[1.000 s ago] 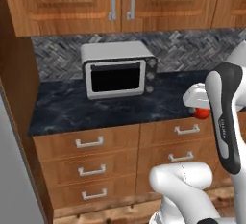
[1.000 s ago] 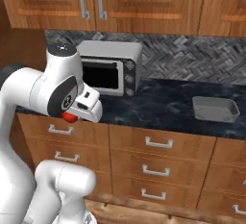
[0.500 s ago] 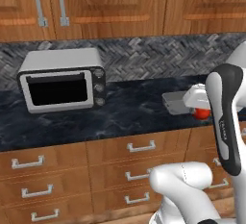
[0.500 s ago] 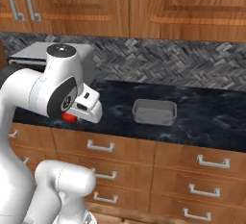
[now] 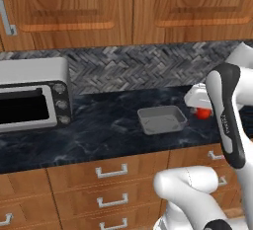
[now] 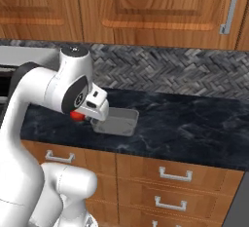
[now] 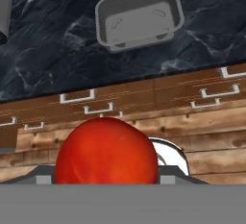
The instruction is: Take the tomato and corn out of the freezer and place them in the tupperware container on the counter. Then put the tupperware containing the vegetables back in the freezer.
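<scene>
One tomato sits clamped in the pincer, jaws spread wide around it; the empty tupperware container lies ahead of the pincer on the counter; best to centre over its floor, descend inside the rim, then release.

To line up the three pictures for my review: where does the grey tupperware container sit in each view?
Left base view: tupperware container, right of centre on the counter.
Right base view: left of centre.
Hand view: top, right of centre.
Shared landmark: the held tomato.
</scene>
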Controlling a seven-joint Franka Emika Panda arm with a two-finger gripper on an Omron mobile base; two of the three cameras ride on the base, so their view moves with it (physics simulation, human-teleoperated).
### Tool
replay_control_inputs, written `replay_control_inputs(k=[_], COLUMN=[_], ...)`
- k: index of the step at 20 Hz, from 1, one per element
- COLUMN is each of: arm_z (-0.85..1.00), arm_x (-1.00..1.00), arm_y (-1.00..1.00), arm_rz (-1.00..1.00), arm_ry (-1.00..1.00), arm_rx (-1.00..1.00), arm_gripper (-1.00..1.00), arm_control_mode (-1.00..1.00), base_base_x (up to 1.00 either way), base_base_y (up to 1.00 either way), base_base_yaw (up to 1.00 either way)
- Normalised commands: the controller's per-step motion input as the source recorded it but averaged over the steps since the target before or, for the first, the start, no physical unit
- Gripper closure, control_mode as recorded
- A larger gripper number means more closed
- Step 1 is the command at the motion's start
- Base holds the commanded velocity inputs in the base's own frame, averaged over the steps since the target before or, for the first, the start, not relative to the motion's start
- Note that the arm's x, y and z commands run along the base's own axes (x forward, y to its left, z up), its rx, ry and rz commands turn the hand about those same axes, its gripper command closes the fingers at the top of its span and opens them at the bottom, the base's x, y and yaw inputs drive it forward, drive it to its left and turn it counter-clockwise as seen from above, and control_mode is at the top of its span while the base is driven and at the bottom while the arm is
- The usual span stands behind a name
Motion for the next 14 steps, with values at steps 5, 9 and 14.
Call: replay_control_inputs(k=[5,9,14], arm_z=[-0.72,-0.77,-0.51], arm_x=[1.0,1.0,1.0], arm_y=[0.47,0.09,-0.1], arm_rz=[0.0,-0.02,-0.05], arm_ry=[0.0,0.0,0.0], arm_rx=[-0.05,-0.08,-0.01], arm_gripper=[1.0,1.0,1.0], arm_control_mode=[-1.0,-1.0,-1.0], base_base_x=[0.0,0.0,0.0], base_base_y=[0.0,0.0,0.0], base_base_yaw=[0.0,0.0,0.0])
